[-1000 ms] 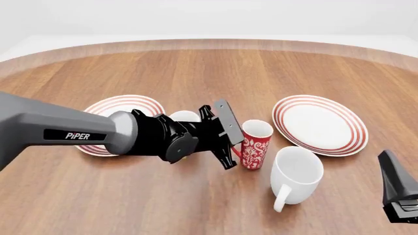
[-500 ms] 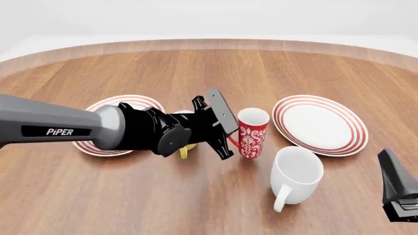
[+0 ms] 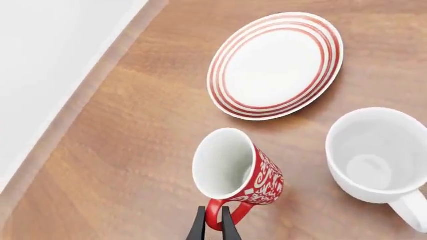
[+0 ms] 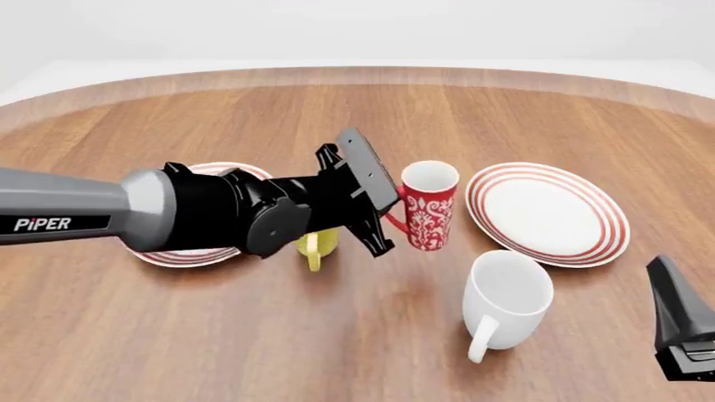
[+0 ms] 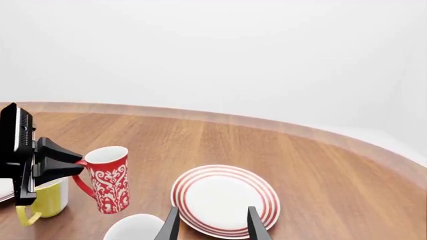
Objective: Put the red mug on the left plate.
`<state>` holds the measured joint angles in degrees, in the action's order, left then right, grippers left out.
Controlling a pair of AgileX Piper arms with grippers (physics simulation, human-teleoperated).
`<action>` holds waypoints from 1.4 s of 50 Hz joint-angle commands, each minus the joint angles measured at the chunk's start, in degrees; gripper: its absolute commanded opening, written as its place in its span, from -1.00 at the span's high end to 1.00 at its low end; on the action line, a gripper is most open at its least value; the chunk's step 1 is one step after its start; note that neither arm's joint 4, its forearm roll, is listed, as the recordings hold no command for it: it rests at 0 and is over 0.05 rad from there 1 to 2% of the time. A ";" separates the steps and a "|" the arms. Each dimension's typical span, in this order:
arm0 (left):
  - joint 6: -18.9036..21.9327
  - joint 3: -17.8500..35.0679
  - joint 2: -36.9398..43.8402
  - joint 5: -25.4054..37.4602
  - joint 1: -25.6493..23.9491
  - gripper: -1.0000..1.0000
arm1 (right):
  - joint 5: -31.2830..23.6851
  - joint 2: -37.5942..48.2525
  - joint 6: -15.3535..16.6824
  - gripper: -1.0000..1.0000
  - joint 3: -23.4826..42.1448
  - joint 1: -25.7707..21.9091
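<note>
The left tool [image 4: 386,219] is gripping the red mug [image 4: 428,205] by its handle, holding it just above the table [image 4: 357,335] (right tool [image 5: 212,225] resting open), while the carry to the left plate [image 4: 151,251] is remaining.

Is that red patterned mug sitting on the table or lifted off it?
Lifted. The red mug hangs clear of the wood with the left gripper pinching its handle.
</note>
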<state>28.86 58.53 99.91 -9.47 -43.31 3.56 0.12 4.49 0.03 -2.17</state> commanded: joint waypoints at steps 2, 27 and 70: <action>0.15 -0.67 -3.56 0.54 1.02 1.00 | 0.18 -0.09 0.49 -1.00 0.00 -0.04; 0.98 -6.70 -12.76 -1.52 4.75 1.00 | 0.43 -0.11 1.34 -1.00 0.02 -0.28; 2.23 -15.34 -22.15 -8.19 15.51 1.00 | 0.57 -0.11 1.88 -1.00 -0.01 -0.26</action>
<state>29.60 44.71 79.66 -16.30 -30.92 4.07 0.01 6.30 0.02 -2.41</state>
